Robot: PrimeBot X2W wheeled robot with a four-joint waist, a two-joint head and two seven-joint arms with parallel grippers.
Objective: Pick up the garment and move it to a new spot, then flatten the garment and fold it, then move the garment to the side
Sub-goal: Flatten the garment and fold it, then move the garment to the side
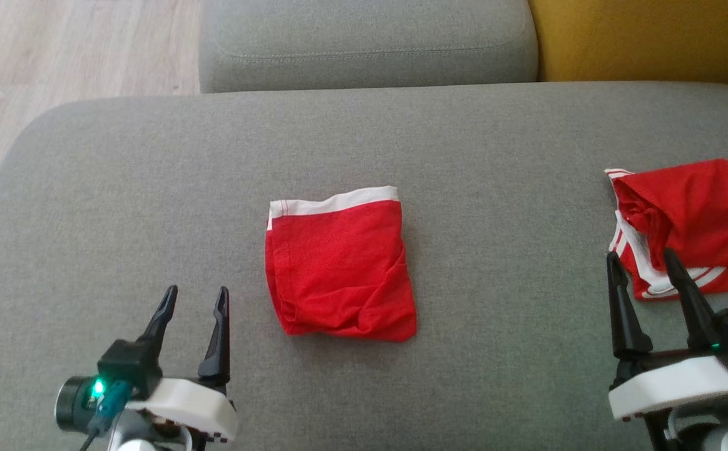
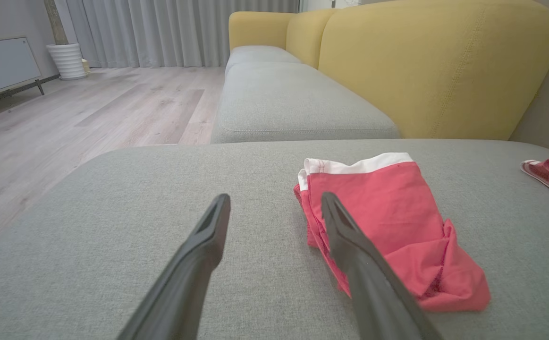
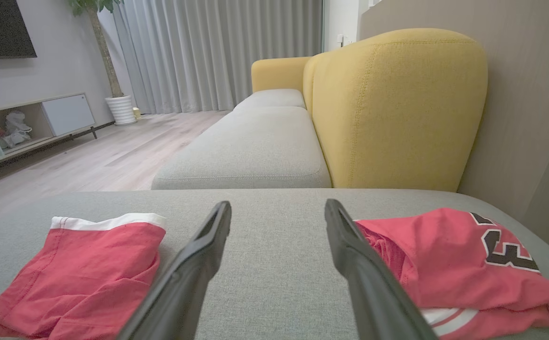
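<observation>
Left hand (image 1: 197, 291): I am seeing it standing wide open and gripping nothing. It is hovering at the near left of the grey seat (image 1: 151, 188), fingers pointing away from me.
Right hand (image 1: 640, 255): also standing wide open with nothing between the fingers. It is hovering at the near right of the seat.
Red garment (image 1: 338, 269): lying folded into a rough square in the middle of the seat, white waistband along the far edge. The near right corner is bunching up in wrinkles.
Garment vs left hand: it is lying just right of the left fingers and apart from them. In the left wrist view the right finger is only crossing in front of it.
Red jersey (image 1: 695, 213): lying loosely folded at the right edge of the seat, well apart from the red garment. White trim is showing on its left side and part of a dark number on top.
Jersey vs right hand: the fingertips are overlapping its near left edge in the head view. I cannot tell whether they are touching it.
Surroundings: a second grey cushion (image 1: 364, 44) is sitting beyond the seat, with a yellow backrest (image 1: 639, 37) to its right and wood floor (image 1: 57, 50) to its left.
</observation>
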